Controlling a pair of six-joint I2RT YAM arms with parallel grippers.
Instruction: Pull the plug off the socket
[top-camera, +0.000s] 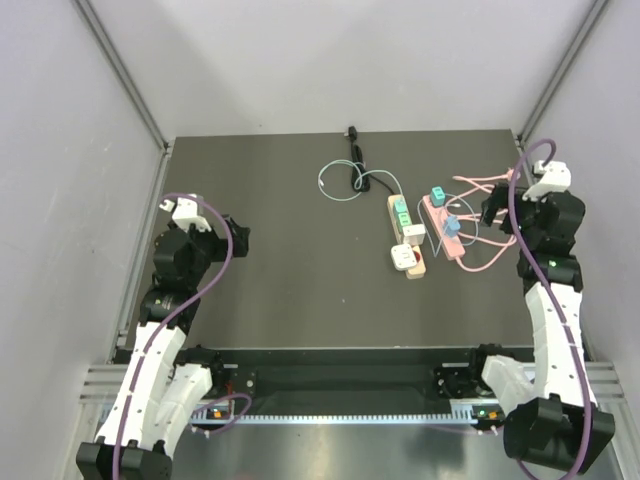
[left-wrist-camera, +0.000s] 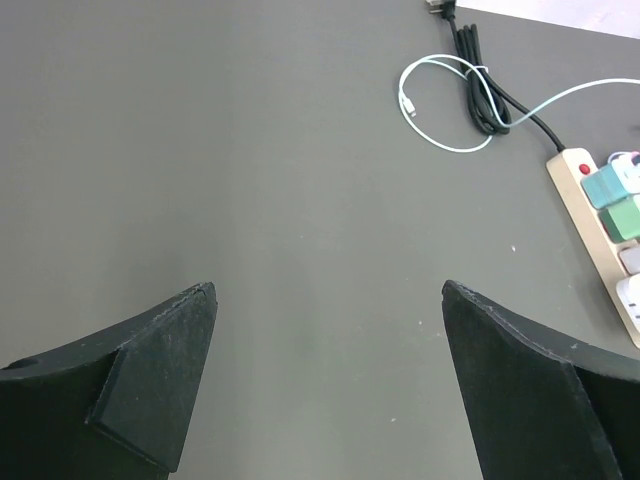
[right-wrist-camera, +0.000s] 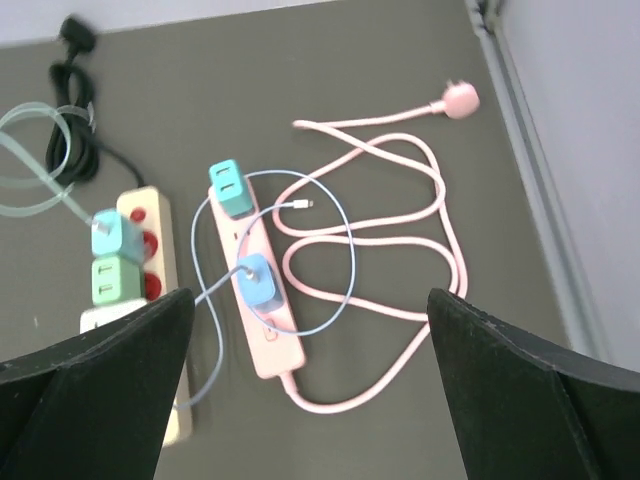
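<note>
Overhead, the right gripper (top-camera: 497, 210) hung just beside the pink power strip (top-camera: 442, 228) at the far right of the table (top-camera: 290, 270), its jaws spread wide and holding nothing. Its wrist view showed a teal plug (right-wrist-camera: 229, 187) seated at the strip's far end and a blue plug (right-wrist-camera: 257, 282) near its middle, with a pink cord (right-wrist-camera: 441, 185) looped on the table beside them. A beige power strip (right-wrist-camera: 150, 208) lay alongside, carrying more plugs. The left gripper (left-wrist-camera: 328, 290) hovered well apart over bare table, jaws likewise spread wide.
</note>
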